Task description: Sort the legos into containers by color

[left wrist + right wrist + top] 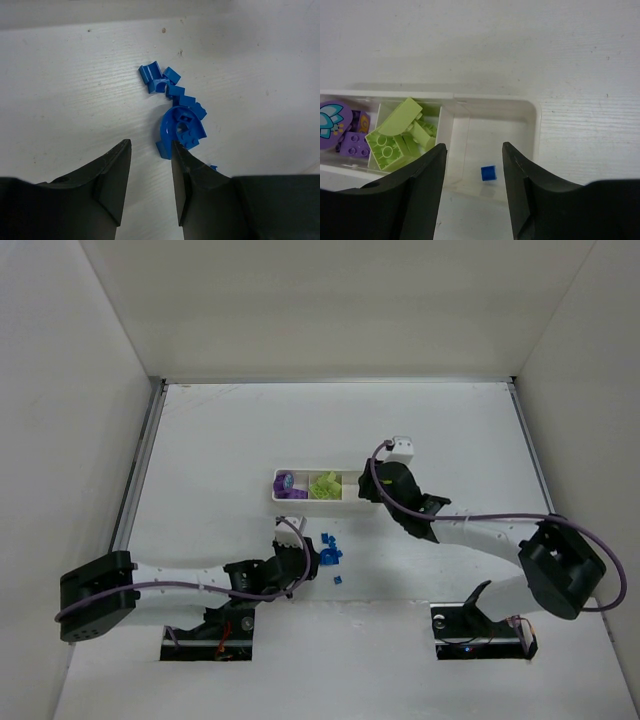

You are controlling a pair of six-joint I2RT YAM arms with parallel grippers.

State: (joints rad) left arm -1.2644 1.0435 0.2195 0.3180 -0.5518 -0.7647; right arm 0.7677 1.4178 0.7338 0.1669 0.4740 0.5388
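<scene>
Loose blue legos [172, 90] trail across the white surface [65, 85] just ahead of the left pincer [150, 145], the nearer of the two, whose jaws stand partly apart with nothing held between them. The cluster lies off-centre, toward the right-hand finger in the wrist view. A curved blue brick [181, 131] sits against that fingertip, while the gap itself frames mostly bare surface and part of a blue brick. The string of bricks runs away from the pincer, roughly in line with its reach, so a grasp looks to call for a small sideways shift first. One stray blue piece [338, 580] lies apart, nearer the arm bases. Farther up the surface, the right pincer [474, 147] hovers open and empty over the end compartment [490, 130] of the white tray [535, 120], where a single small blue brick [488, 173] lies. Lime-green legos [400, 137] fill the middle compartment, and purple legos [350, 142] fill the one beyond it. Nothing stands between the left pincer and the loose bricks.
</scene>
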